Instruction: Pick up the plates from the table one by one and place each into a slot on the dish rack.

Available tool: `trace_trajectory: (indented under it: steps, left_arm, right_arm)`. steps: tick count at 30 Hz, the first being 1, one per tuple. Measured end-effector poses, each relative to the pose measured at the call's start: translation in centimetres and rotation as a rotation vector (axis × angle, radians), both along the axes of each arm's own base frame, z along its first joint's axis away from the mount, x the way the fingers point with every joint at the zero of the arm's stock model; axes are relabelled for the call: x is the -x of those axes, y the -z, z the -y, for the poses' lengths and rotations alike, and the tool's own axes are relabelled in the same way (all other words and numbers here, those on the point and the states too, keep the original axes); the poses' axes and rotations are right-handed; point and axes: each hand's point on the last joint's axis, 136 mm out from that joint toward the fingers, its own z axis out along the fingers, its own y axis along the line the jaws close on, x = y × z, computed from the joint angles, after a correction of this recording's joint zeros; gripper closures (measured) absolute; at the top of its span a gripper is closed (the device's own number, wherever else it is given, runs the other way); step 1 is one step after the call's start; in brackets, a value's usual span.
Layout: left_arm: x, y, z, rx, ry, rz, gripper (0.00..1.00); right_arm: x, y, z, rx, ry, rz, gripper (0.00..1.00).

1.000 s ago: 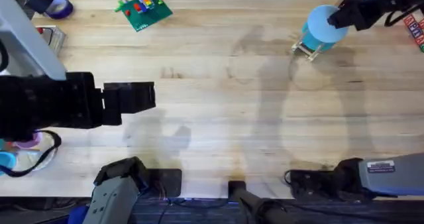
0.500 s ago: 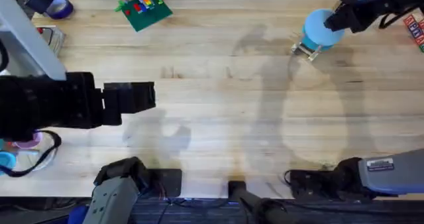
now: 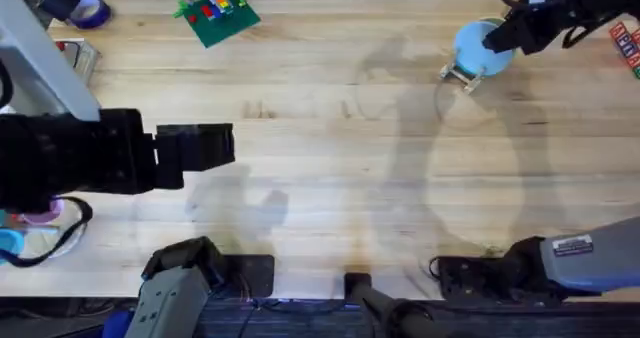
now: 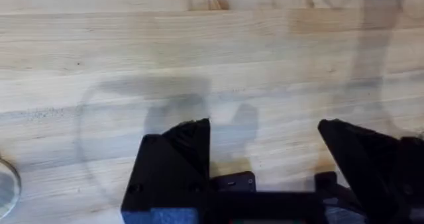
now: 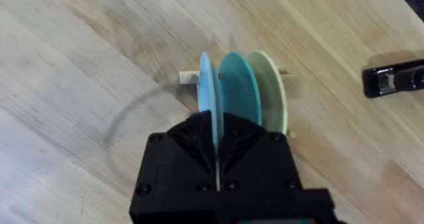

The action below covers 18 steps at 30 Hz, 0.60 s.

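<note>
Three thin round plates stood on edge in the wooden peg rack (image 5: pixel 192 78), upper right of the overhead. The sky-blue plate (image 5: pixel 207 91) was pinched by the right gripper (image 5: pixel 217 144); the left gripper (image 4: pixel 265 151) gaped empty over the planked table (image 3: pixel 330 168).

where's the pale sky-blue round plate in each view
Overhead: the pale sky-blue round plate is at the far right of the wooden table, upright in the small light-wood dish rack, at the right gripper.
Right wrist: that plate stands on edge between the gripper's fingers, beside the teal plate.
Left wrist: mostly bare tabletop, a round dish's rim at the left edge, no sky-blue plate.
Shared landmark: the rack.
</note>
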Motion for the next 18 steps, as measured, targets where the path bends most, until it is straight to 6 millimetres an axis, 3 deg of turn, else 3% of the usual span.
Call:
trace_trajectory:
  steps: [18]
  left_arm:
    - [0.00, 0.00, -0.01, 0.000, 0.000, 0.000, 0.007]
  right_arm:
    - [-0.15, 0.77, -0.35, -0.025, -0.007, -0.017, 0.972]
